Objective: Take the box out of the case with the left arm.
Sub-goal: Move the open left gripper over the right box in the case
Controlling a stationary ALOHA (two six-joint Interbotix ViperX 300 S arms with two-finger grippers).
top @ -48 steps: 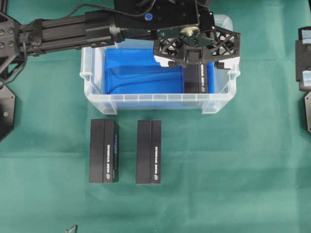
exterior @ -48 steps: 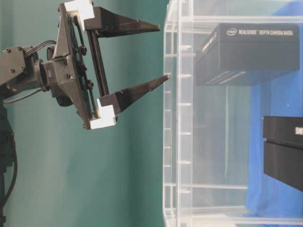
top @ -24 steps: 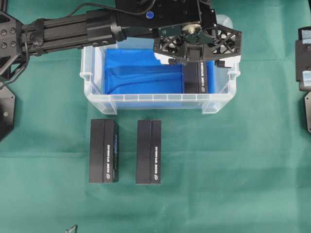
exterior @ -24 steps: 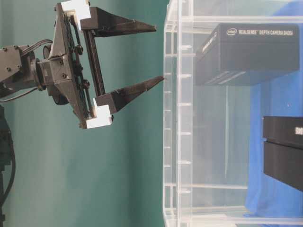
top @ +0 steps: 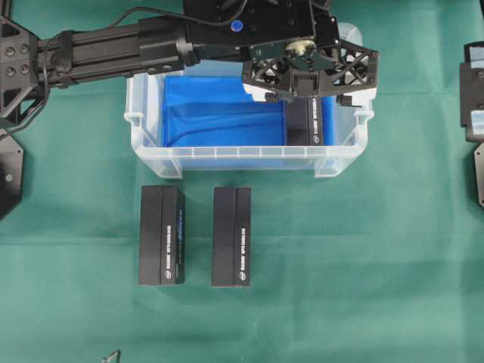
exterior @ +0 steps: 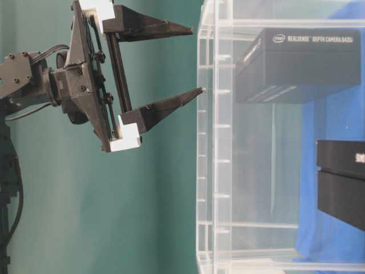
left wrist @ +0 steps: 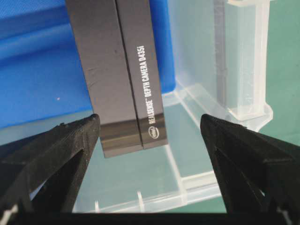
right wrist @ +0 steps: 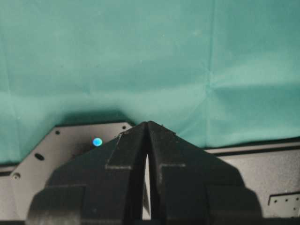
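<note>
Overhead: the left gripper (top: 308, 82) hangs over the case (top: 227, 160) at upper centre, above the box (top: 305, 125) in its right end; two more boxes (top: 161, 235) lie below. Left wrist view: jaws wide apart, either side of the box (left wrist: 123, 75), not touching. Right wrist view: right gripper (right wrist: 146, 161) pressed together.

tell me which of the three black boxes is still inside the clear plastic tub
The black rectangular box at the right end of the clear plastic tub, under the open left gripper. The other two black boxes lie on the green cloth outside.
</note>
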